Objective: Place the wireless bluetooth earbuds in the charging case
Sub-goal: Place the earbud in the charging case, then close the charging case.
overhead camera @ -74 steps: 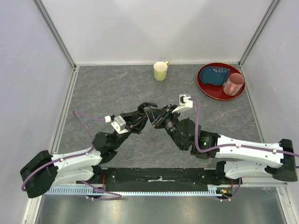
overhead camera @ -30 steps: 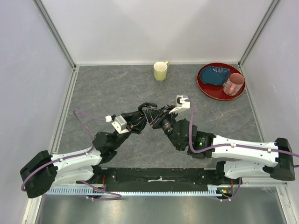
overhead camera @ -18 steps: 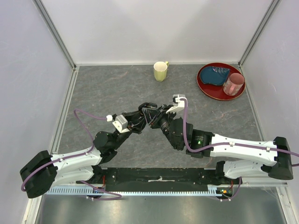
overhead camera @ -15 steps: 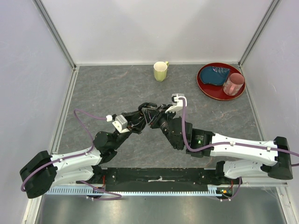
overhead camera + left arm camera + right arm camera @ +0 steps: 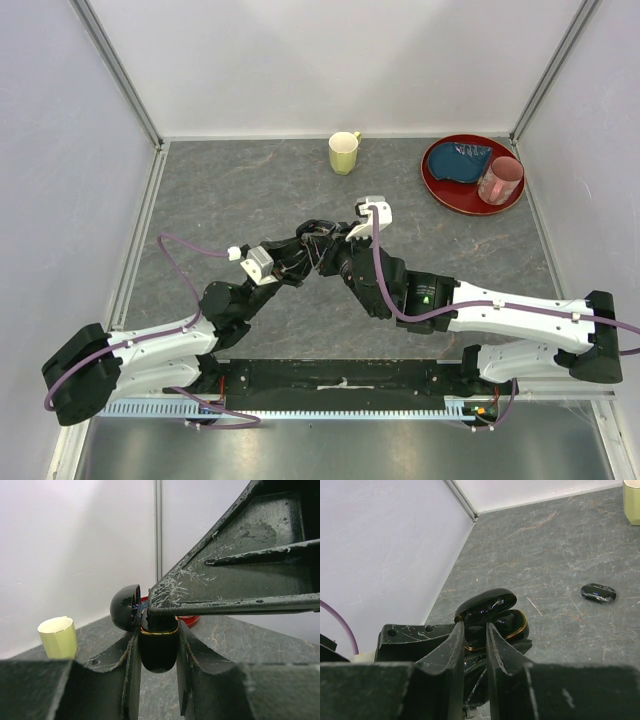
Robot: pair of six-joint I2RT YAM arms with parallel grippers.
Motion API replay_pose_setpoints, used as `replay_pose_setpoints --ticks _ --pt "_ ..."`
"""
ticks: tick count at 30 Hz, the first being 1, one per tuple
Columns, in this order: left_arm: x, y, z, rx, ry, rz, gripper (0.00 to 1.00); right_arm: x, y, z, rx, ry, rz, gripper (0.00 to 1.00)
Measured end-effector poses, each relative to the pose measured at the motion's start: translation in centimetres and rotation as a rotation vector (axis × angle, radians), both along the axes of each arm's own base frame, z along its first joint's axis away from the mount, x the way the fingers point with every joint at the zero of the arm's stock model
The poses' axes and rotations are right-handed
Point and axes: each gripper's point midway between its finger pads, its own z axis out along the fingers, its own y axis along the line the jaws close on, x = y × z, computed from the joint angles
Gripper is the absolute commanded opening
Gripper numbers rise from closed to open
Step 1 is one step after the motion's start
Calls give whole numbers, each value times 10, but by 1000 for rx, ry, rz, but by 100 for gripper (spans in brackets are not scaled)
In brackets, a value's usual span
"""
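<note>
Left gripper (image 5: 157, 640) clamps the open charging case (image 5: 158, 655), lid tipped back. Right gripper (image 5: 472, 630), fingers narrow, hovers at its mouth; whether it pinches anything is hidden. One black object lies apart on the counter (image 5: 555, 545). Advice: descend slowly, squarely over a socket.

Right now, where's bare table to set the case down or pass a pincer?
Widest patch: table left of the yellow mug, up to the left rail. Another between the red plate and the right arm. Crowded: centre, left pincer and right pincer at the charging case; a black object lies toward the mug.
</note>
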Motion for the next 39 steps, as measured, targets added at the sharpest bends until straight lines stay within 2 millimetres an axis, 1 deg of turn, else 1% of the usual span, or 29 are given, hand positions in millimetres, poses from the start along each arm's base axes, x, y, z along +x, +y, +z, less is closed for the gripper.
replay_pose_setpoints --ticks 1,4,7,8,13,17,20,24,28,30,33,36,39 --pt "0 0 0 0 0 0 2 0 0 0 -3 -1 2 37" --pt "-1 -1 0 5 -3 -5 2 -1 0 2 -14 -4 5 55" --pt "-1 -1 -1 9 -5 -6 2 -3 0 6 -21 -11 20 66" --pt "-1 -1 0 8 -7 -7 2 -4 1 7 -23 -15 28 67" --pt "-3 0 6 -11 -23 -10 2 -5 -3 16 -45 -41 42 71" --pt "-7 4 20 -48 -54 -15 2 -6 -9 27 -52 -74 53 72" --pt "-9 6 26 -67 -68 -15 2 -8 -15 44 -28 -107 59 74" --pt "-10 7 28 -73 -74 -18 2 -9 -30 70 20 -153 46 78" --pt "-12 7 30 -77 -81 -23 2 -5 -50 85 51 -172 1 80" --pt "-15 8 34 -81 -93 -34 2 2 -60 87 50 -170 -29 80" --pt "-21 10 39 -86 -110 -50 2 17 -71 79 8 -151 -64 80" --pt "-25 8 39 -75 -119 -73 2 38 -76 72 -49 -112 -69 80" --pt "-29 3 34 -43 -119 -104 2 56 -75 65 -84 -61 -42 80"
